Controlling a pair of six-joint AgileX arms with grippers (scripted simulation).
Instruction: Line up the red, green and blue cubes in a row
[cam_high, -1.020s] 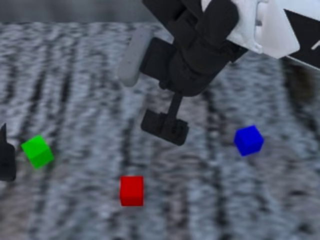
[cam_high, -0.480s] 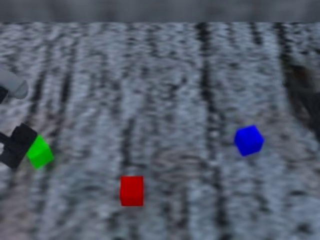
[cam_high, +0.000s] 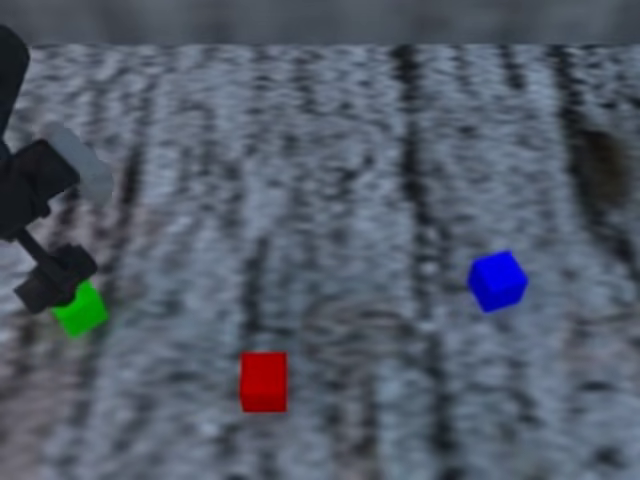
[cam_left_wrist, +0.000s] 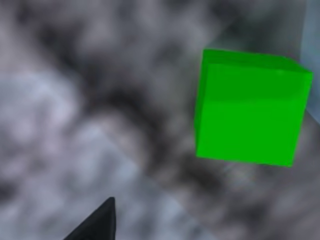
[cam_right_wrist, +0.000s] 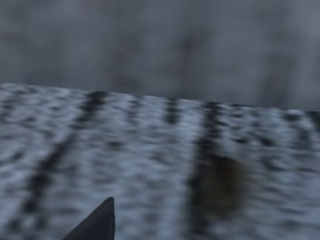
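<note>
The green cube (cam_high: 83, 310) lies at the table's left side, the red cube (cam_high: 263, 381) near the front middle, and the blue cube (cam_high: 497, 281) to the right; all three rest apart on the table. My left gripper (cam_high: 55, 281) hovers at the green cube's upper-left edge, partly covering it, and is open. In the left wrist view the green cube (cam_left_wrist: 250, 108) sits off to one side of a single black fingertip (cam_left_wrist: 97, 226), with nothing between the fingers. My right arm is outside the top view; its wrist view shows one fingertip (cam_right_wrist: 97, 225) over bare table, open.
The table (cam_high: 330, 180) has a mottled grey, dark-streaked surface. Its far edge (cam_high: 320, 42) runs along the back. A dark blotch (cam_high: 600, 160) marks the surface at the back right.
My right arm has pulled back out of the top view. My left arm has come in from the left and its gripper now hangs over the green cube's edge. The cubes have not moved.
</note>
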